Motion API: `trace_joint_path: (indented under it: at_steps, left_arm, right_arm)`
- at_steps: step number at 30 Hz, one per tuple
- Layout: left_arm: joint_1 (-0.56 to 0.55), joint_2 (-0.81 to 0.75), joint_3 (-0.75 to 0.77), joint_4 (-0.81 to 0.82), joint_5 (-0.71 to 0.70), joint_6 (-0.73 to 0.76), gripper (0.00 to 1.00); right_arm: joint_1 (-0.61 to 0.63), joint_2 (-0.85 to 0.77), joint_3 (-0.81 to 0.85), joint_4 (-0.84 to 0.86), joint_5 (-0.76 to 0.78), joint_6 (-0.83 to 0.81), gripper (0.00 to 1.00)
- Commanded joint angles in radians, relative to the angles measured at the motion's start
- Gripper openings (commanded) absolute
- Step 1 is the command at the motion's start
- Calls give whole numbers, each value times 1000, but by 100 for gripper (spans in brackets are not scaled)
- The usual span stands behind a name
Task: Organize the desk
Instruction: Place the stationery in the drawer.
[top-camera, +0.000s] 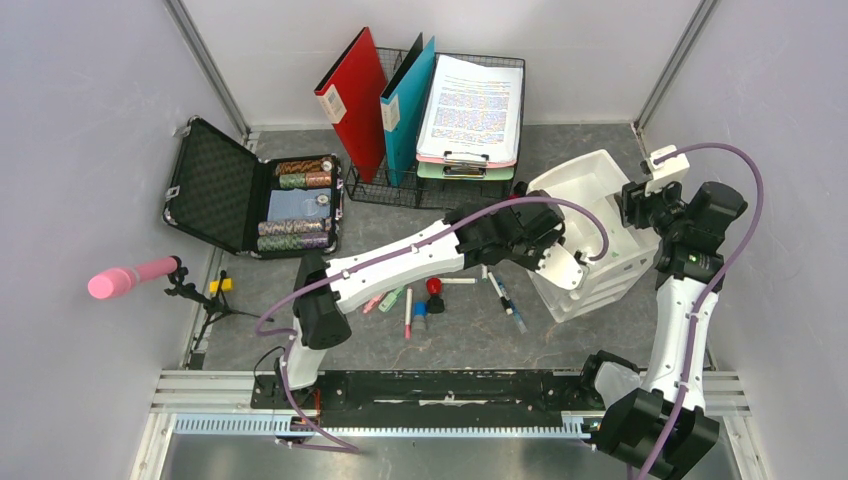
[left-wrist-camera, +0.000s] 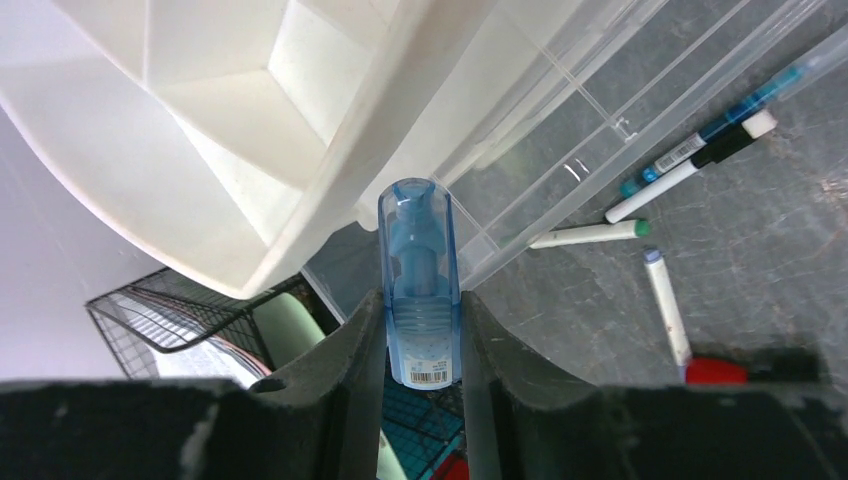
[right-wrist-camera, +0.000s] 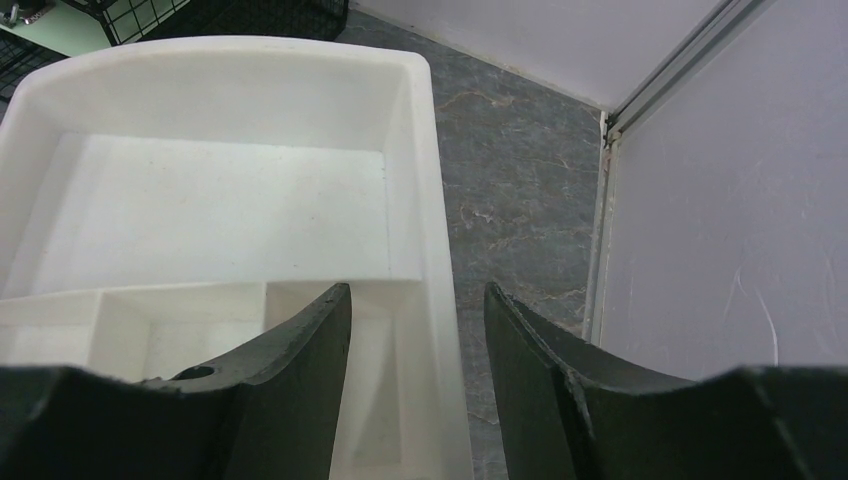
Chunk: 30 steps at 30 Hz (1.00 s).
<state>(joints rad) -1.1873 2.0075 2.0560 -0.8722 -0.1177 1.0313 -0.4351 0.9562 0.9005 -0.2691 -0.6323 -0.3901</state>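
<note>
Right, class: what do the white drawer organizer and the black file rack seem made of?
White drawer organizer: likely moulded plastic, matte, smooth with rounded corners; its drawers look clear plastic, desk showing through. Black file rack: probably coated metal wire, a thin open grid.

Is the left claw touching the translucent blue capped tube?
Touching. Left wrist view: the left claw clamps the translucent blue capped tube on both sides.
</note>
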Motion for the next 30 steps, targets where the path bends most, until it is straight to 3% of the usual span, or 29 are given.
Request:
trace_joint_path:
  at_steps: [1, 10, 19, 25, 30]
  left_arm:
    - [-13, -9, 27, 44, -53, 129, 31]
    - [-21, 23, 24, 74, -81, 226, 43]
    - [-27, 17, 18, 105, -122, 255, 64]
    - [-27, -99, -9, 116, -132, 152, 83]
    - [-22, -253, -107, 125, -132, -20, 97]
  right_arm:
    - [9, 21, -53, -80, -20, -15, 58]
    - [9, 20, -57, -80, -16, -18, 58]
    - [9, 26, -58, -79, -19, -20, 58]
    - [9, 32, -50, -80, -23, -17, 58]
    - [9, 32, -52, -80, -23, -18, 58]
